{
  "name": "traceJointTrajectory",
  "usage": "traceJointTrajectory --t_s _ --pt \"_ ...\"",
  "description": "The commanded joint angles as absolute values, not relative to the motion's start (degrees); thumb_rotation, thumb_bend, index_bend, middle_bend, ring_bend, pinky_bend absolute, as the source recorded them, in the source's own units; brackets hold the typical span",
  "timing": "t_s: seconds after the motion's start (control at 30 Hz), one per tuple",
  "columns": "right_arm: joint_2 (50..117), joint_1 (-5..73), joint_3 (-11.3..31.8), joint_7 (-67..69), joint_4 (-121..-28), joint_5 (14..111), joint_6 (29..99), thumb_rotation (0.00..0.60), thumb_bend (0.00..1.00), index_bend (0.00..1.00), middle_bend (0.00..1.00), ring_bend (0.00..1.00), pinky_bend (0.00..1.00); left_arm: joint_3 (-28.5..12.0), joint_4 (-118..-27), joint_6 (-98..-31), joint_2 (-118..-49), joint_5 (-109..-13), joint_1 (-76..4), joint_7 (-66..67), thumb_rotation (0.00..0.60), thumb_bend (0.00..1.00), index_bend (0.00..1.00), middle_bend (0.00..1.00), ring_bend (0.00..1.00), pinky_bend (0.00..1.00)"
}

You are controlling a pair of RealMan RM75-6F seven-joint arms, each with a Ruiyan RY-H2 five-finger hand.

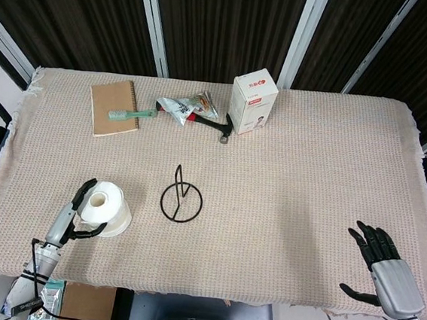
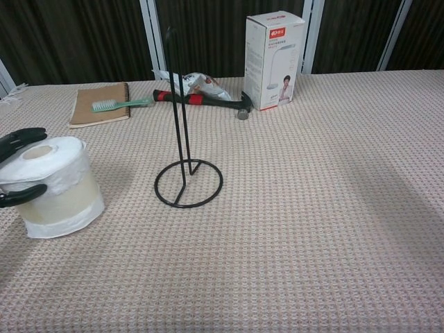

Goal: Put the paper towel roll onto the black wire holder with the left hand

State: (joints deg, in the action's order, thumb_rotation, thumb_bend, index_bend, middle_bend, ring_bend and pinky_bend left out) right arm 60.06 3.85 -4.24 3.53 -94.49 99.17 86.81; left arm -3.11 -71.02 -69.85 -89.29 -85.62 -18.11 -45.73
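Note:
The white paper towel roll (image 1: 107, 207) stands upright on the cloth at the front left, also seen in the chest view (image 2: 55, 186). My left hand (image 1: 72, 214) has come in from the left, with its fingers (image 2: 22, 138) along the roll's far side and its thumb (image 2: 23, 195) against the near side. The fingers are spread wide, and the roll rests on the table. The black wire holder (image 1: 181, 198) stands just right of the roll, its upright rod (image 2: 177, 104) free. My right hand (image 1: 381, 268) hangs open at the front right edge, holding nothing.
At the back lie a brown notebook (image 1: 114, 108) with a green brush (image 1: 124, 113), a crumpled packet (image 1: 187, 106) over a hammer (image 1: 209, 123), and a white box (image 1: 253, 102). The woven cloth (image 1: 309, 184) covers the table.

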Motion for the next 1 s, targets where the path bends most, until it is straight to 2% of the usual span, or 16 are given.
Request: traceJointTrajectory --t_s 0.03,0.13,0.2,0.27,0.3,0.4,0.63,0.83,1.0 --pt "60.04 3.81 -4.23 3.56 -94.47 99.19 86.85 0.6 0.0 0.0 0.0 0.0 0.0 -3.54 -70.94 -69.27 -89.64 -84.79 -18.32 -46.84 0.6 0.34 0.0 0.05 0.2 0.56" --pt "60.03 3.84 -4.25 3.59 -94.5 99.12 86.65 0.6 0.0 0.0 0.0 0.0 0.0 -4.25 -70.54 -69.25 -90.39 -83.7 -18.31 -46.92 0.6 0.44 0.0 0.25 0.43 0.75" --pt "59.98 3.86 -4.28 3.62 -94.55 99.12 86.53 0.6 0.0 0.0 0.0 0.0 0.0 -4.93 -70.5 -69.72 -91.02 -82.86 -18.12 -46.71 0.6 0.56 0.0 0.41 0.55 0.86" --pt "59.92 3.84 -4.36 3.74 -94.59 99.33 86.59 0.6 0.0 0.0 0.0 0.0 0.0 -5.22 -70.75 -70.02 -91.01 -82.68 -18.04 -47.16 0.6 0.66 0.05 0.52 0.63 0.93" --pt "59.88 3.8 -4.39 3.81 -94.58 99.42 86.67 0.6 0.0 0.0 0.0 0.0 0.0 -5.37 -70.88 -70.14 -90.95 -82.57 -18.01 -47.21 0.6 0.71 0.11 0.57 0.67 0.97" --pt "59.72 3.7 -4.49 4.13 -94.59 99.64 86.89 0.6 0.0 0.0 0.0 0.0 0.0 -6.34 -70.42 -72.36 -91.45 -82.46 -17.61 -46.0 0.6 0.79 0.19 0.64 0.73 1.0" --pt "59.45 3.57 -4.7 4.55 -94.59 100.09 87.11 0.6 0.0 0.0 0.0 0.0 0.0 -10.92 -70.57 -84.5 -92.44 -85.47 -16.94 -42.62 0.6 0.9 0.29 0.72 0.79 1.0" --pt "59.36 3.58 -4.93 4.69 -94.71 100.4 86.94 0.6 0.0 0.0 0.0 0.0 0.0 -16.89 -81.06 -91.44 -87.33 -87.54 -18.18 -40.12 0.6 0.99 0.37 0.77 0.83 1.0" --pt "59.34 3.58 -5.01 4.62 -94.73 100.5 86.81 0.6 0.0 0.0 0.0 0.0 0.0 -21.38 -93.89 -91.47 -82.45 -87.05 -20.03 -36.86 0.6 1.0 0.39 0.78 0.84 1.0"
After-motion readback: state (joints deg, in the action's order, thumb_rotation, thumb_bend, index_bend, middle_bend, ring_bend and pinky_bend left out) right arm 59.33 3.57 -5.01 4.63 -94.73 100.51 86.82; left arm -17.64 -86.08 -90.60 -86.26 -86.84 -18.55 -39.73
